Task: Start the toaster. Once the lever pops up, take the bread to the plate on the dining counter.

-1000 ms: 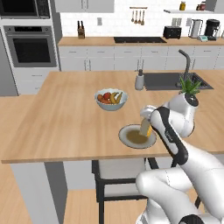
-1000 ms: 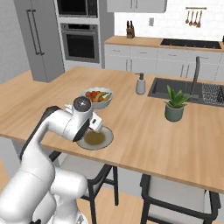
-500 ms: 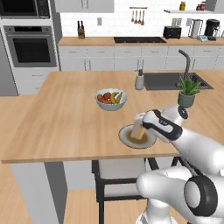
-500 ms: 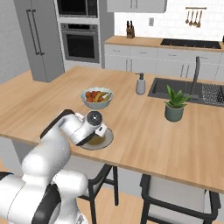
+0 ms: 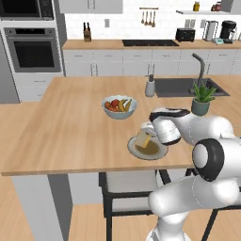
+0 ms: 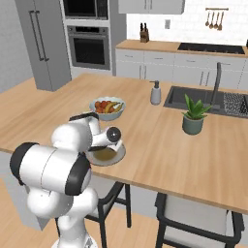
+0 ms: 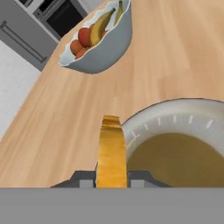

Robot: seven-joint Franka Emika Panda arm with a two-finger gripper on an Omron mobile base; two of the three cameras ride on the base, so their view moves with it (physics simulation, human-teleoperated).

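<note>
Bread (image 5: 143, 139) in the left base view sits between the fingers of the gripper (image 5: 145, 140), tilted, just above the near-left rim of the plate (image 5: 160, 153) on the light-wood table (image 5: 70, 127). The plate's brownish centre lies a little to the right of and below the slice, so the coming move looks like a short shift toward the middle and down. A white fruit bowl (image 5: 119, 106) stands near, farther back on the table, apart from the plate.

From the right base view the arm's wrist covers most of the gripper; the plate (image 6: 118, 154) peeks out beneath it, with the fruit bowl (image 6: 106, 107) just behind. The slice itself is hidden here.

Looking along the hand view, the bread (image 7: 112, 151) stands edge-on, its orange-tan crust facing the camera and its long axis running away from the lens, pinched between narrowly parted finger tips (image 7: 85, 179). It hangs over the plate's pale rim (image 7: 148, 119), with the dish's centre off to the right. Releasing here risks the slice tipping onto the rim or the table (image 7: 57, 118), I judge.
</note>
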